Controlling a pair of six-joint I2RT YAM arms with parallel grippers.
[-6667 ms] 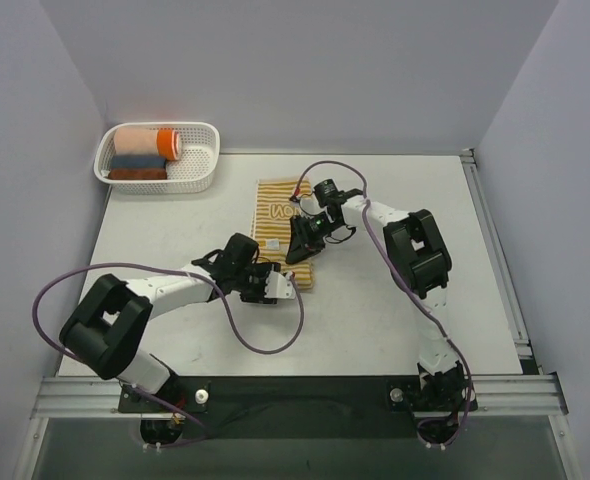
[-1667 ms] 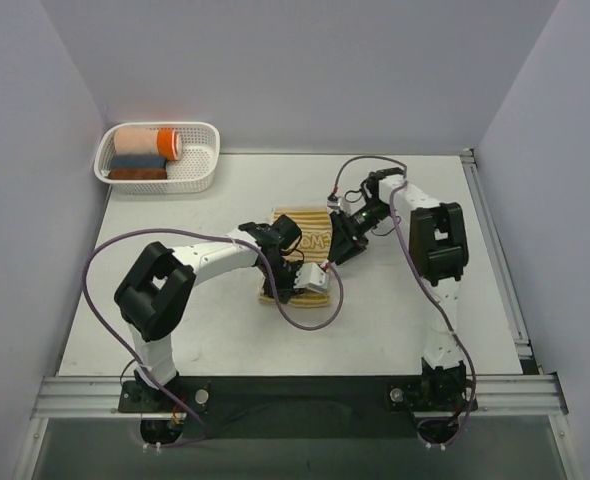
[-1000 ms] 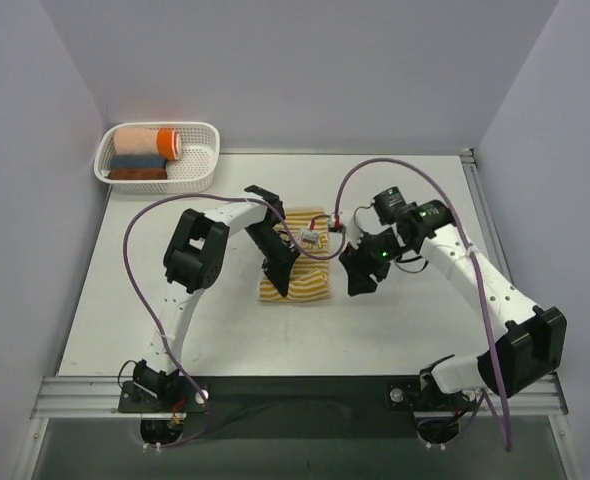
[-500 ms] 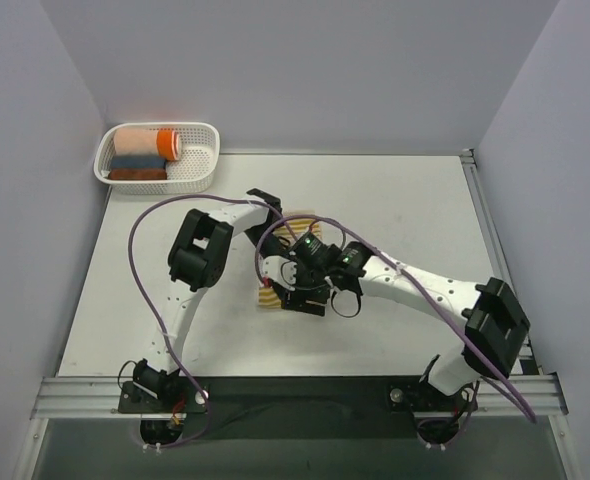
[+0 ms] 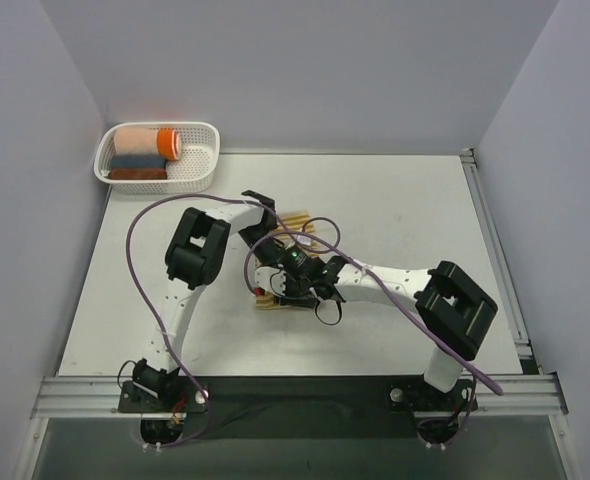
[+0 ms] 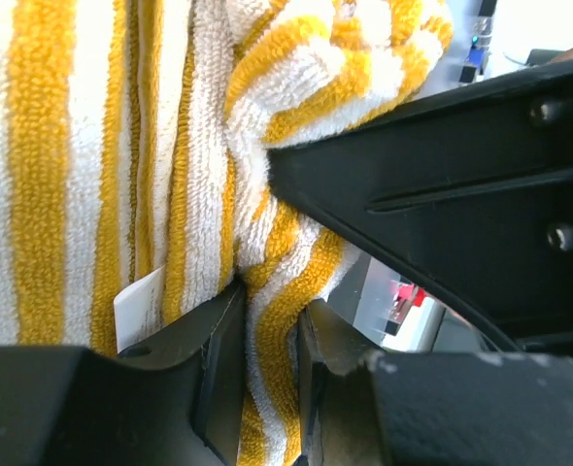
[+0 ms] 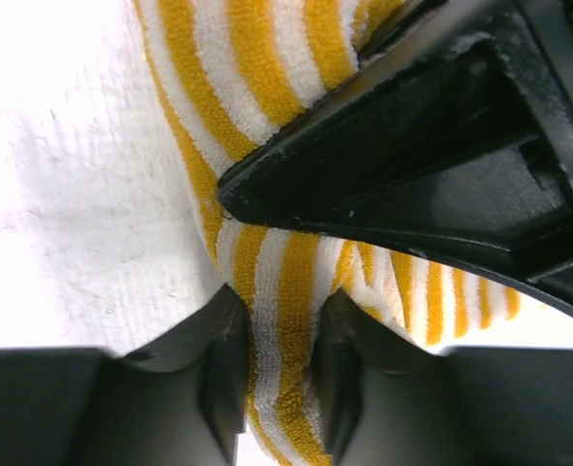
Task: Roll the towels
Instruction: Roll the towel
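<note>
view: left wrist
towel: the striped towel [image 6: 63,146] is filling most of the frame, its yellow-and-white terry bunching into loose folds.
handling (judgement): it is looking soft, light and limp, so it is likely to be sagging and losing shape wherever it is not supported. A bunched fold or a doubled edge is looking like the best place to hold it.
left gripper [image 6: 267,369]: its 2 fingers are standing narrowly apart and pinching 1 fold of the cloth. A white tag [image 6: 139,303] is showing just beside them.

view: right wrist
towel position: it is lying on the white table [image 7: 53,194], with 1 striped fold running down between the fingers.
right gripper [image 7: 280,369]: the jaws are standing nearly closed and clamping that fold, with cloth touching both fingers.

view: top external
towel position: it is lying bunched near the middle of the table, mostly hidden under both wrists. Stripes are showing only at its far and near ends.
grippers: both are meeting over the towel, close together.
basket [image 5: 203,165]: it is standing at the far left corner, well apart, and carrying 3 rolled towels.
</note>
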